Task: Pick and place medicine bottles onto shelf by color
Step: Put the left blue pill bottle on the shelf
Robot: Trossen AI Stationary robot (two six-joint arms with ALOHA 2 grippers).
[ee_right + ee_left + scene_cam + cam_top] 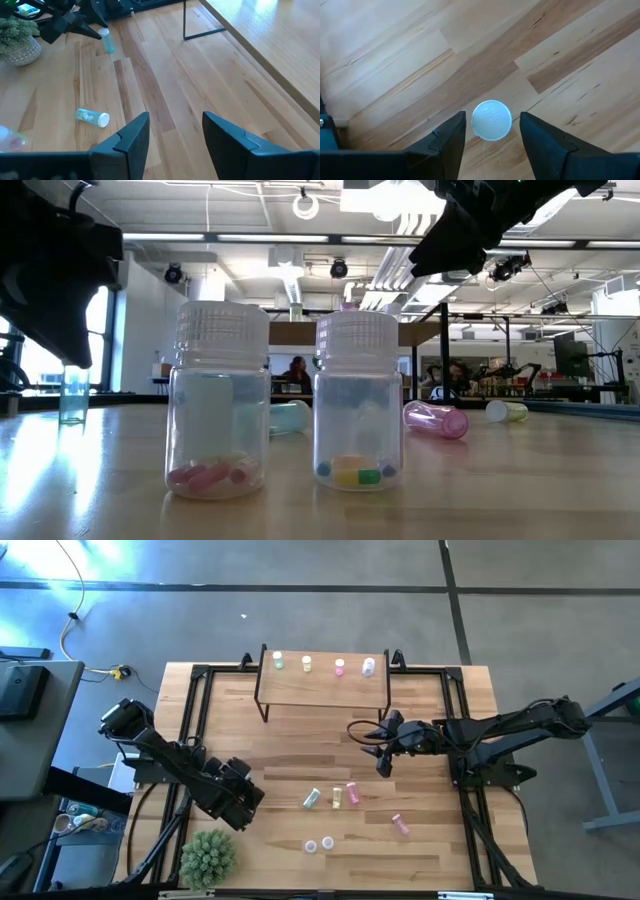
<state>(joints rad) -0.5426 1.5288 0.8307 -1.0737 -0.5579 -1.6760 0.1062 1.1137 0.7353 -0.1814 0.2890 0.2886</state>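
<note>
A pale green medicine bottle [491, 120] stands upright on its base on the table, white cap up. My left gripper [492, 121] is open, one finger on either side of it with small gaps showing; the right wrist view shows the same bottle [106, 40] at that gripper's tips. Four bottles, green [278, 661], yellow [307, 663], pink [339, 666] and white [368, 666], stand along the shelf [325, 688]. My right gripper [175, 120] hangs open above the table in front of the shelf, with nothing between its fingers.
Green [312, 798], yellow [337, 797] and pink [352, 793] bottles lie on their sides mid-table, with another pink one [401, 825] to the right. Two clear bottles [311, 845] [327, 842] stand upright near the front edge. A spiky plant ball [208, 858] sits at the near left.
</note>
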